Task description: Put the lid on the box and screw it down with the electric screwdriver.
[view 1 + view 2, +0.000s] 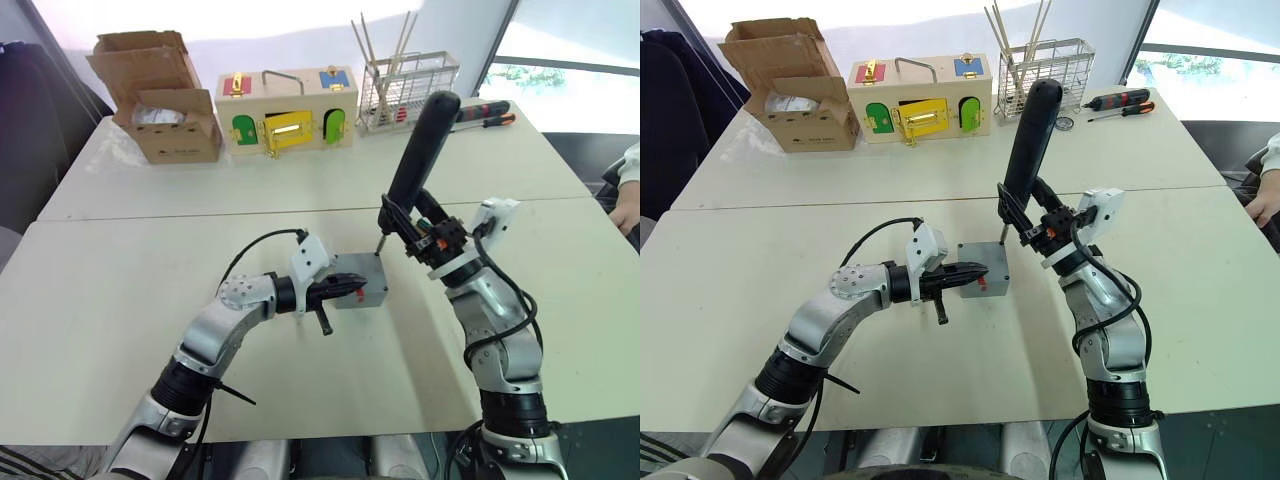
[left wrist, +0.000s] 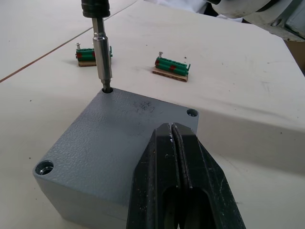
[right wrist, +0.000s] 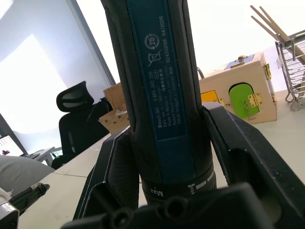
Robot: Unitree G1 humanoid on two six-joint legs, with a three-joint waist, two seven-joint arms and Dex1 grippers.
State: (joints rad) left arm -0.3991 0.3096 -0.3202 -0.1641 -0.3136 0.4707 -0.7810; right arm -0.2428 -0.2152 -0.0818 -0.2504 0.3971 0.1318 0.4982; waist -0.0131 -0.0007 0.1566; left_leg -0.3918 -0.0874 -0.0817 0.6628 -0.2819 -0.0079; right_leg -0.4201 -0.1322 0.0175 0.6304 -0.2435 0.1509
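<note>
Behind box (image 1: 984,270): wooden box (image 1: 920,100), cardboard box (image 1: 790,85), wire rack (image 1: 1045,72).

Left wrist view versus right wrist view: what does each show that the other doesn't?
Left wrist: the lid seated on the box, the bit tip in a corner screw hole, the shut left pincer pressing on the lid, and two green terminal blocks. Right wrist: the right pincer clamped around the tool's body, the wooden box, an office chair. Both: the screwdriver.

White table (image 1: 150,330) bears box (image 1: 362,294), cardboard box (image 1: 165,100).
</note>
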